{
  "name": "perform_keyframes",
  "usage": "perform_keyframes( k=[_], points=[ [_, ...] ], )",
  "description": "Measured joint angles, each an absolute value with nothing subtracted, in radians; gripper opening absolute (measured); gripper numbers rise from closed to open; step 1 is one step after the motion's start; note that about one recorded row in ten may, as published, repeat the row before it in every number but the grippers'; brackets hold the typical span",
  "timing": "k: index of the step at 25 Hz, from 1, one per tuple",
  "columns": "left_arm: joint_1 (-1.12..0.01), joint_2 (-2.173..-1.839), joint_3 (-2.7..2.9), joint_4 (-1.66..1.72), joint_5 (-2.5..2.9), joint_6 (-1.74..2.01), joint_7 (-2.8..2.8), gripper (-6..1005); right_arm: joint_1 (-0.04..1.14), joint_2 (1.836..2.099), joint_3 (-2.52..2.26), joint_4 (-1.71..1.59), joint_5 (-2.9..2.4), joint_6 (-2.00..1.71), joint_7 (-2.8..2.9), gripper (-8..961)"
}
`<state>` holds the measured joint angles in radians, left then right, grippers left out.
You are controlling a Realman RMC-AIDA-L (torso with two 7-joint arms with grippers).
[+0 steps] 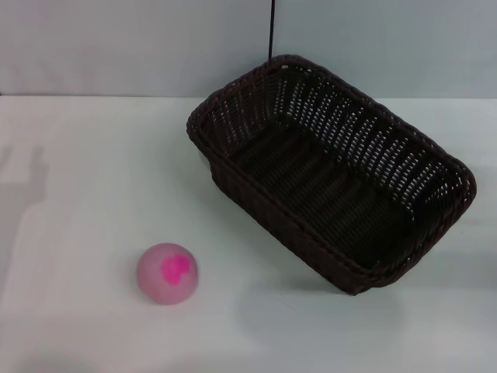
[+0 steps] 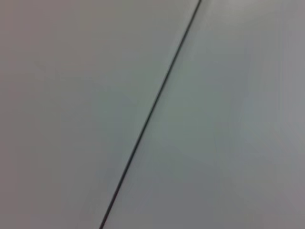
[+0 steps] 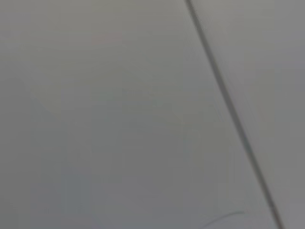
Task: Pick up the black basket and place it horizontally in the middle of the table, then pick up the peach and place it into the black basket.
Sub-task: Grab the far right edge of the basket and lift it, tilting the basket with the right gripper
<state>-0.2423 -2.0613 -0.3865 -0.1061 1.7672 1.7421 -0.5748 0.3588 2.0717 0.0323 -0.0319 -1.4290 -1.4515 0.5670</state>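
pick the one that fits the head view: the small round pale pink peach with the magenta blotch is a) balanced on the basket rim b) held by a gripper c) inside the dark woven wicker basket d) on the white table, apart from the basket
d: the peach sits on the bare white table, clear of the dark woven wicker basket, with no gripper in view.

Open table (image 1: 93, 171) surrounds the peach (image 1: 167, 273); the black basket (image 1: 330, 175) stands well apart.
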Motion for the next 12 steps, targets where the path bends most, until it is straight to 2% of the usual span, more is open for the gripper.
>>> perform_keyframes(
  k=[9,12],
  points=[
    [-0.248,-2.061,-0.311,-0.051,1.771,1.749,-0.581,522,0.313,2.068,-0.268,-0.329,-1.459,-1.504,0.958,651],
    [-0.25,-2.061,-0.308,-0.051,1.771,1.749,-0.581,521,0.29,2.054,-0.351,-0.533,-1.546,-1.544,1.217,660]
  ],
)
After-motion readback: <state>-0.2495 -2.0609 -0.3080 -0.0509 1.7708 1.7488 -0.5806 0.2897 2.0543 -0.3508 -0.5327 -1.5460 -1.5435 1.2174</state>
